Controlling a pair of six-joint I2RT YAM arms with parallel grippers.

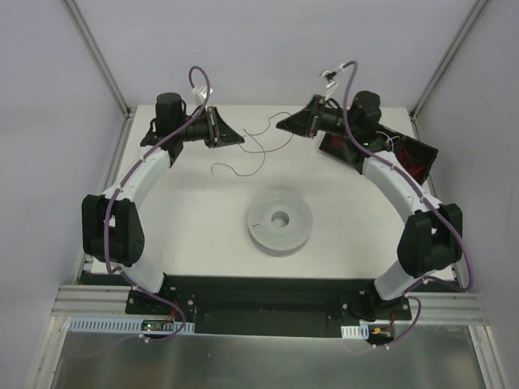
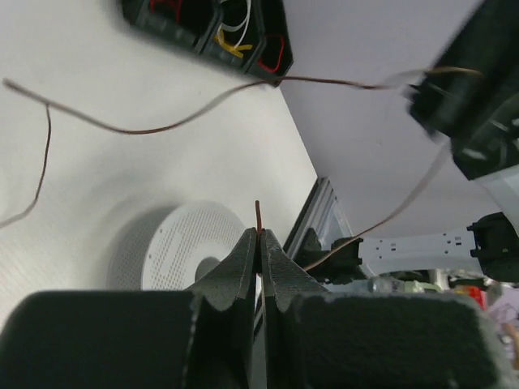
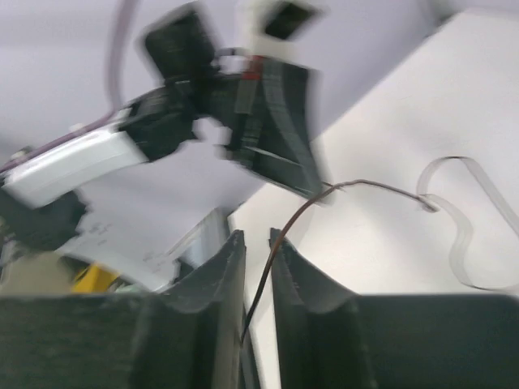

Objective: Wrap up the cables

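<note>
Right now I see both arms reaching toward the far side of the table [image 1: 186, 211], their pincers facing each other and near one another. The left gripper [image 2: 259, 237] is pressed together on one end of the cable [image 2: 154, 130]. A short stub of the dark strand stands straight up out of the closed fingertips. From there the thin wire sags in loose curves over the white surface between the two pincers, with one free loop lying nearer to me on the left.

On the right gripper [image 3: 256, 237], the fingers [image 3: 231, 267] stand slightly apart. The cable runs down through the narrow gap between them, but I cannot tell whether it is pinched lower down, since that view is blurred.

The grey spool [image 1: 263, 219] lies flat near the middle of the table, closer to me than both pincers and well apart from the wire. None of the strand is around it.

At the far right, beside the right arm, sits a black box [image 1: 422, 150] with red, white and yellow wires inside.
</note>
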